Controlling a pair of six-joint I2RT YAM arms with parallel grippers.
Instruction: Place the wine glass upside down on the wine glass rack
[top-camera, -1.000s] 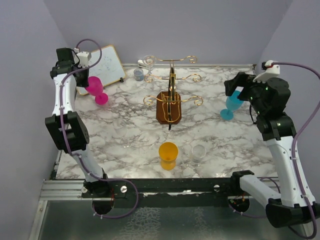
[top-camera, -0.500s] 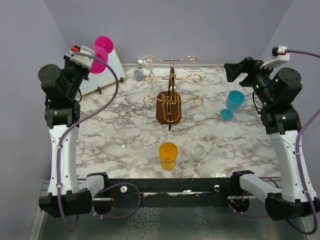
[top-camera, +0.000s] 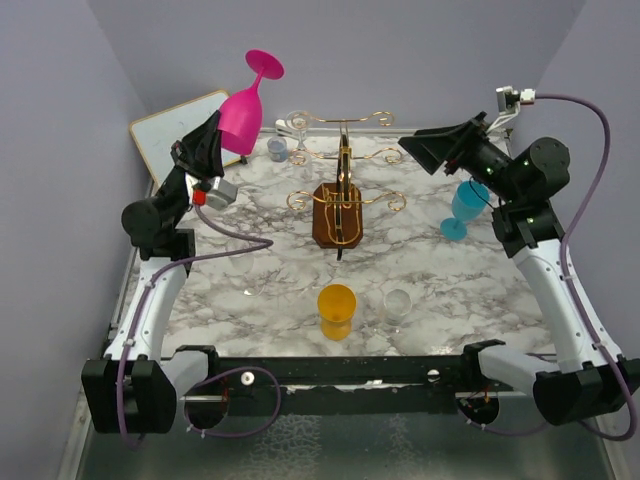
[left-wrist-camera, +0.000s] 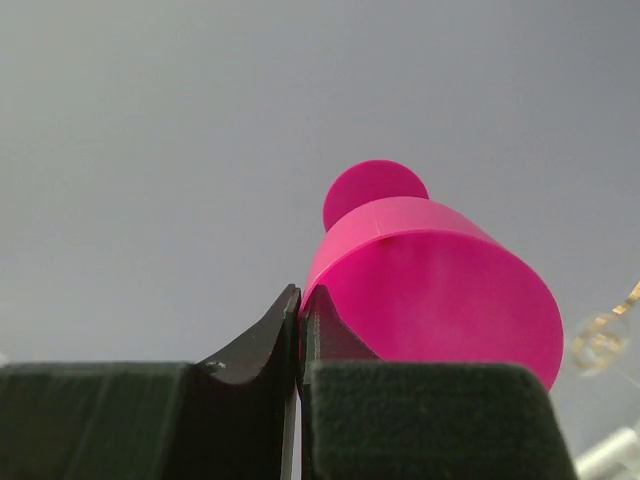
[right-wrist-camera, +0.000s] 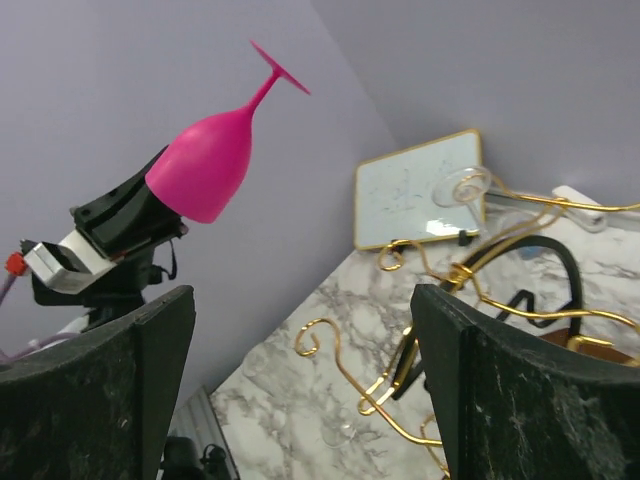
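At the far left a whiteboard (top-camera: 165, 135) is seen leaning at the back corner. Just right of it the left end effector (top-camera: 212, 143) is raised well above the bench (top-camera: 250, 250), its jaws pinched tight on the rim of the pink wine glass (top-camera: 243, 108). The glass is carried in the air, inverted, with the bowl below and the foot above, and tilted a little to the right. It hangs left of the wine glass rack (top-camera: 345, 195), higher than it, and is well apart from it.

The rack stands at the middle back of the bench. A clear glass (top-camera: 297, 124) appears to hang from its far left arm, and a grey-blue cup (top-camera: 277, 149) is set near it. Nearer the arm bases an orange cup (top-camera: 336, 310) and a small clear tumbler (top-camera: 398, 304) are placed side by side.

To the right a blue wine glass (top-camera: 466, 208) stands upright on the bench. Above it the right end effector (top-camera: 420, 146) is held with its jaws wide and nothing between them, pointed toward the rack.

The pick-up and the turning-over are judged done. What is left is the carry to the rack, the sliding of the stem between a pair of wire arms so that the foot is borne by them, and the release.
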